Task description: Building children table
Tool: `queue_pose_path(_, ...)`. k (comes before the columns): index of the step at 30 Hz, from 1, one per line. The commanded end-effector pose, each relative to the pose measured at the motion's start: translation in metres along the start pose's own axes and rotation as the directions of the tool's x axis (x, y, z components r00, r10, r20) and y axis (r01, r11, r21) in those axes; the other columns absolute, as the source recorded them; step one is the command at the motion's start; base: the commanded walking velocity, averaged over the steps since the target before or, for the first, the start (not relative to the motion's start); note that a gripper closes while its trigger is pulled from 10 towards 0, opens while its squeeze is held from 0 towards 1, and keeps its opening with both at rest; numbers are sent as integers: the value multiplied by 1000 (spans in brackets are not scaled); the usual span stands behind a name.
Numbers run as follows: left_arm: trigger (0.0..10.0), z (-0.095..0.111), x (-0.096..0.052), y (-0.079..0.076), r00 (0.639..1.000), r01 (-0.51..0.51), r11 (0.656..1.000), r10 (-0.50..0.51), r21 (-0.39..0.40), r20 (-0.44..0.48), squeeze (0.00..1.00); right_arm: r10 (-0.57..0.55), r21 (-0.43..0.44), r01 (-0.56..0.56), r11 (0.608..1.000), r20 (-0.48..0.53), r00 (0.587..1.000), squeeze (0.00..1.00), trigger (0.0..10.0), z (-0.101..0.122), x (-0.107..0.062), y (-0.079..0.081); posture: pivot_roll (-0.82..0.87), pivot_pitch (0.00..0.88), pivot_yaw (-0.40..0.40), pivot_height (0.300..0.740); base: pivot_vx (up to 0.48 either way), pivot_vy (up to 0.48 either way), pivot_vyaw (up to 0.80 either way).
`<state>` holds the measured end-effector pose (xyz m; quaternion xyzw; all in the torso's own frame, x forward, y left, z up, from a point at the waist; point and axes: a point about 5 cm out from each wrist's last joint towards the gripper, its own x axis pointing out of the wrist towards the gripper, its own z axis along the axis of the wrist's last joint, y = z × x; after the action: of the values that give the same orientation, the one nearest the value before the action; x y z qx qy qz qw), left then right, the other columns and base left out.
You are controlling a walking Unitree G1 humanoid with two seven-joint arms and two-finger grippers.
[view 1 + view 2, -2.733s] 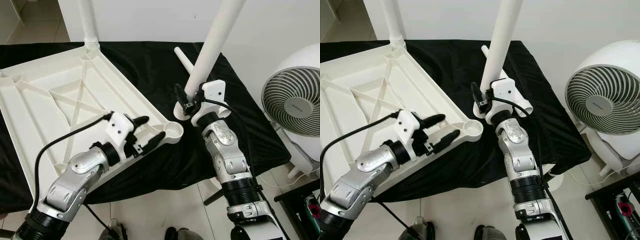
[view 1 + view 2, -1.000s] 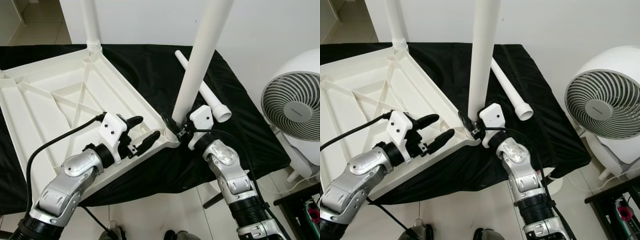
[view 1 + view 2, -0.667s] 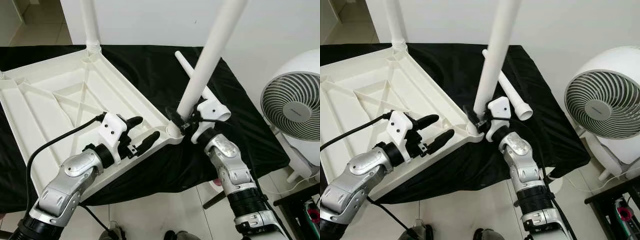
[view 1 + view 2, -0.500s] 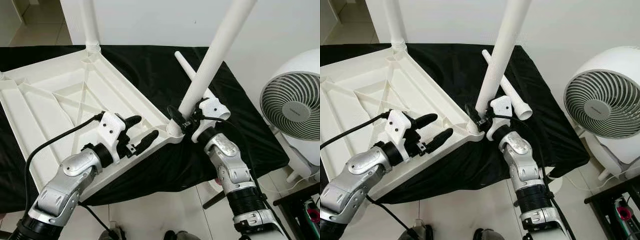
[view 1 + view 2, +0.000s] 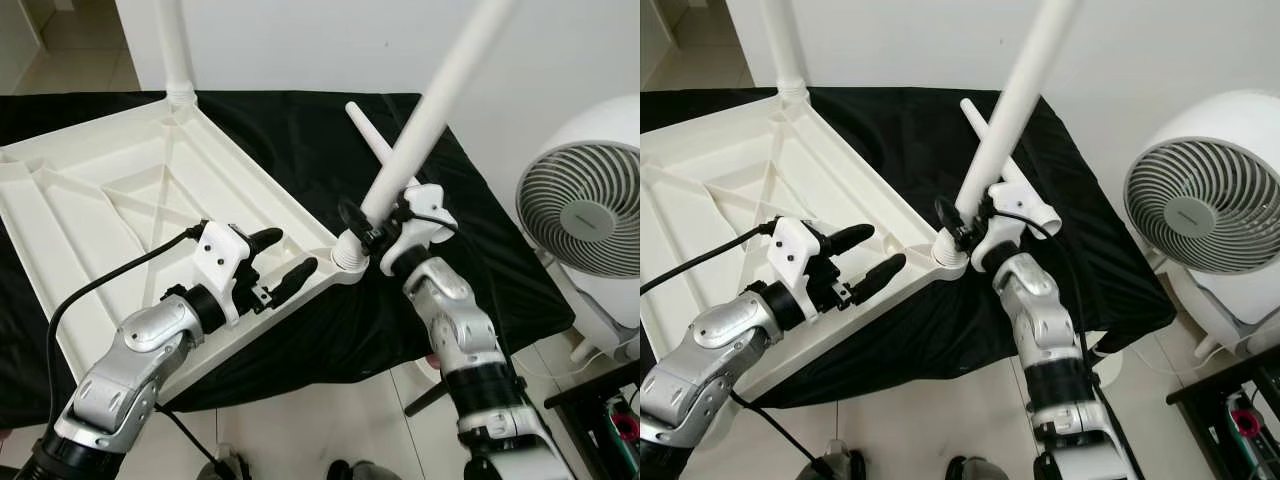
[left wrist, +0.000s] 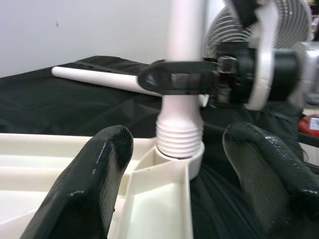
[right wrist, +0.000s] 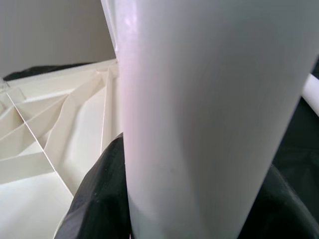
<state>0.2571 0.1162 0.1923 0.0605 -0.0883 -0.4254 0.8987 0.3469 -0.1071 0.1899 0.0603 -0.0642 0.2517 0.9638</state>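
We see a white plastic children's tabletop (image 5: pixel 130 215) lying upside down on a desk draped in a black cloth (image 5: pixel 290 130), its ribbed underside facing up. At the far corner one white leg (image 5: pixel 172 45) already stands upright in its socket.

Our right gripper (image 5: pixel 372 222) is closed around a second white table leg (image 5: pixel 440 100), holding it low on the shaft, just above its threaded end. The leg leans up and to the right, away from the tabletop. Its ribbed end (image 6: pixel 179 137) sits in the round corner socket (image 5: pixel 347 262) at the near right corner of the tabletop; in the left wrist view the threads still show above the socket rim, so the leg is not seated fully. In the right wrist view the black fingers (image 7: pixel 99 199) press against both sides of the white shaft.

Our left gripper (image 5: pixel 285 260) hovers over the near edge of the tabletop, just left of that socket, with its jaws spread wide and nothing between them. Its two black fingertips (image 6: pixel 102 169) point toward the socket and frame it in the left wrist view.

A third white leg (image 5: pixel 375 135) lies loose on the black cloth behind the right gripper. To the right of the desk, on the tiled floor, stands a white round fan (image 5: pixel 585 215).
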Motion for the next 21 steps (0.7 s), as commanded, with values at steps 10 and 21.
queue_pose_path(10,10000,2,-3,-2,999,32,999,-32,12,-4,0,-48,-58,37,998,-191,980,0,10000,-19,2,-17,141,156,-62,740,0,0,0)
queue_pose_path(21,10000,3,-4,-1,1000,17,1000,-17,12,1,0,-44,-91,30,995,-153,987,0,10000,-35,-8,-2,141,157,-68,740,0,0,0)
